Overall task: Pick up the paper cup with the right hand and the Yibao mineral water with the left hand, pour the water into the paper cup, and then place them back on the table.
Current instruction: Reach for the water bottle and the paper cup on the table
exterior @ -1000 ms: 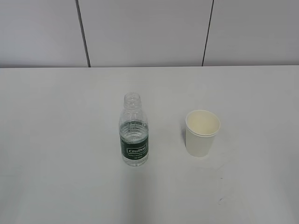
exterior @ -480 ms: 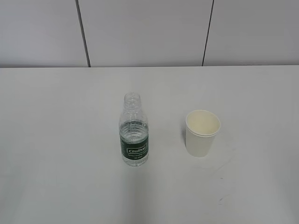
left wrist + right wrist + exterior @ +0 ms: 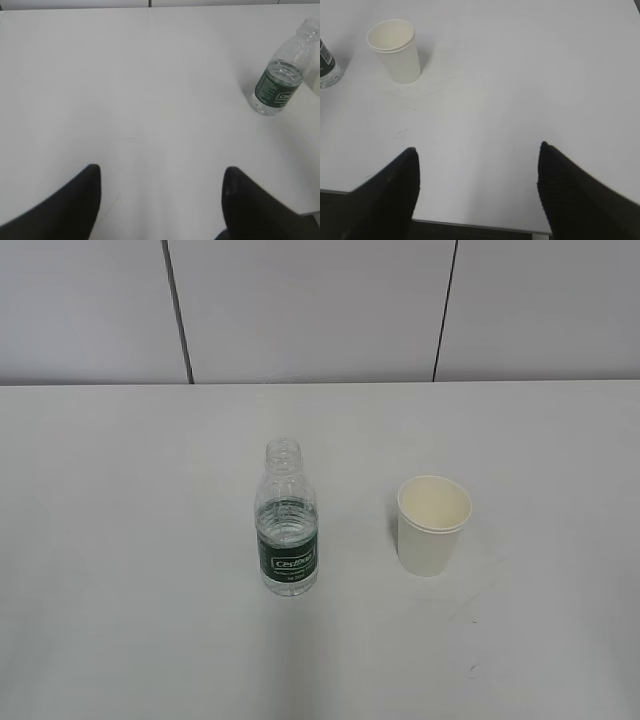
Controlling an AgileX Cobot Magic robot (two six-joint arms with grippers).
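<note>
Mid-frame on the bench (image 3: 120, 540), the uncapped Yibao mineral water (image 3: 288, 525) wants a label-band grip; the flimsy paper cup (image 3: 433, 525) crushes easily. The left claw (image 3: 160, 200) and right claw (image 3: 476, 187) gape wide, empty.

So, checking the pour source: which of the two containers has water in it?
The Yibao mineral water, clear with a green label; the paper cup looks empty.

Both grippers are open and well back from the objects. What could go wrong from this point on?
The Yibao mineral water stands uncapped and part full, so a nudge from the left gripper could tip it and spill. The paper cup looks light and empty; the right gripper might push it away or crush it. They stand close together, so the arms may crowd.
</note>
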